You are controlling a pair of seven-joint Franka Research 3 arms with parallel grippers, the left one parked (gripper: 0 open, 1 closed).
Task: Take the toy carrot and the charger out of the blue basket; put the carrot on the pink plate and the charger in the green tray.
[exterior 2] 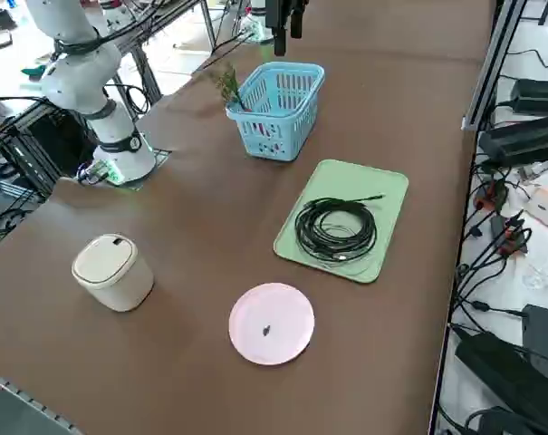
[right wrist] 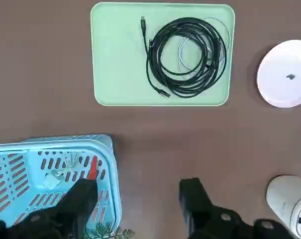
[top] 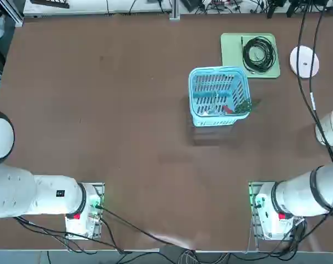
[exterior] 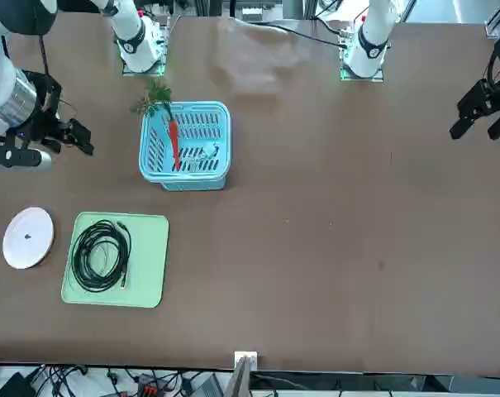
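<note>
Half done, by the look of it. A coiled black cable (right wrist: 185, 57), presumably the charger, lies in the green tray (right wrist: 118, 69) beyond the blue basket (exterior: 186, 147). The toy carrot (exterior: 173, 142) lies in the basket; pink plate (exterior 2: 272, 323) bare. Right gripper (right wrist: 135, 199), jaws spread and empty, hangs above the basket's corner.

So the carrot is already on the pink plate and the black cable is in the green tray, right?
Not quite. The carrot is still in the blue basket, as the front view shows. The pink plate has no carrot on it. The black cable is indeed in the green tray.
</note>
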